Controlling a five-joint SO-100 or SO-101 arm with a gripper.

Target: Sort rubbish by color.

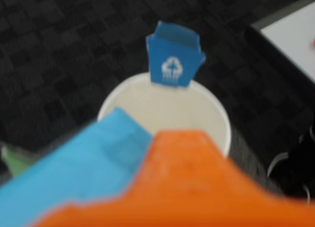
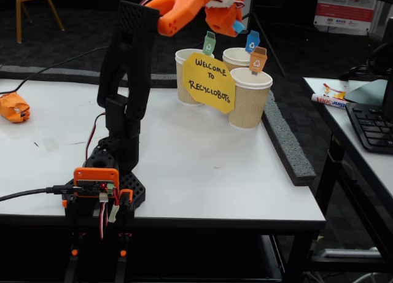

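Note:
My orange gripper [image 2: 233, 22] hangs high over the back of the table, shut on the light blue wad [image 2: 237, 27]. It is just above the paper cup [image 2: 236, 54] with the blue recycling tag [image 2: 252, 41]. In the wrist view the blue wad [image 1: 88, 163] fills the lower left beside an orange finger [image 1: 197, 187]. That cup's white rim [image 1: 219, 116] and blue tag [image 1: 173, 57] lie directly below. An orange crumpled wad [image 2: 13, 107] lies at the table's left edge. The green wad is not clearly seen. A blurred green bit [image 1: 12, 158] shows at the wrist view's left edge.
Cups with a green tag [image 2: 184, 77] and an orange tag [image 2: 250, 102] flank the blue one, behind a yellow "Welcome to Recyclobots" sign [image 2: 209, 81]. A grey foam strip [image 2: 288, 148] lines the table's right edge. A neighbouring desk holds a keyboard [image 2: 371, 126]. The arm's base [image 2: 101, 185] sits front left.

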